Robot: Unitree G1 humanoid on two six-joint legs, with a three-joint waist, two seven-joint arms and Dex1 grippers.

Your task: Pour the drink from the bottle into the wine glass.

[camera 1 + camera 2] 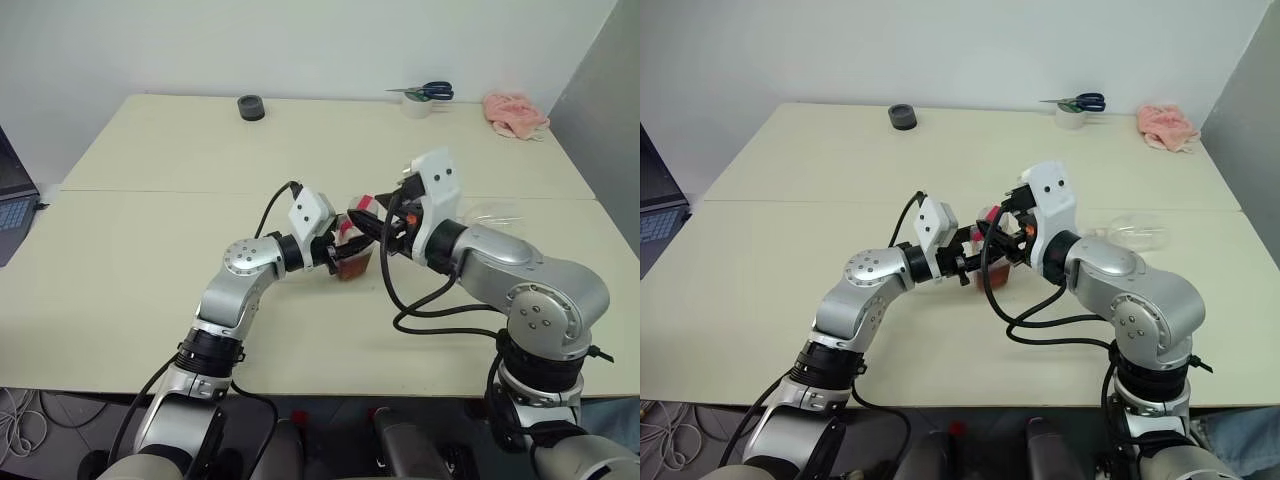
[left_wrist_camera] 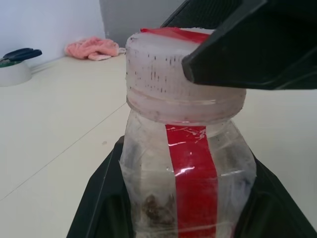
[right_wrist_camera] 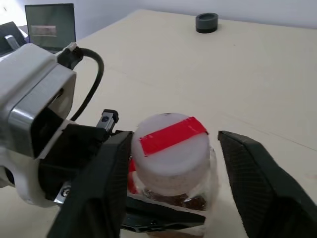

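Reddish-brown drink [image 1: 352,267] sits low in the small clear plastic bottle [image 2: 185,163], which has a red strip of tape running up its side and across its whitish ribbed cap [image 3: 171,148]. The bottle stands upright near the middle of the cream-coloured table [image 1: 150,250], between the two arms. The left gripper [image 1: 335,252] is clamped tight around the bottle's body, its black fingers [image 2: 99,198] pressing on both sides. The right gripper [image 3: 171,163] comes in from the other side at cap height; its two black fingers [image 3: 255,173] stand one on each side of the cap. One looks to be against the cap's edge, the other stands a little apart from it, so the jaws are parted and nothing is held by them.

Well off to the robot's right, a clear wine glass [image 1: 1135,231] lies on its side on the table. At the far edge are a small black round object [image 1: 251,107], a white bowl [image 1: 418,103] with blue-handled scissors [image 1: 432,92] resting on it, and a crumpled pink cloth [image 1: 515,114]. A dark laptop [image 1: 12,205] sits past the table's left edge.
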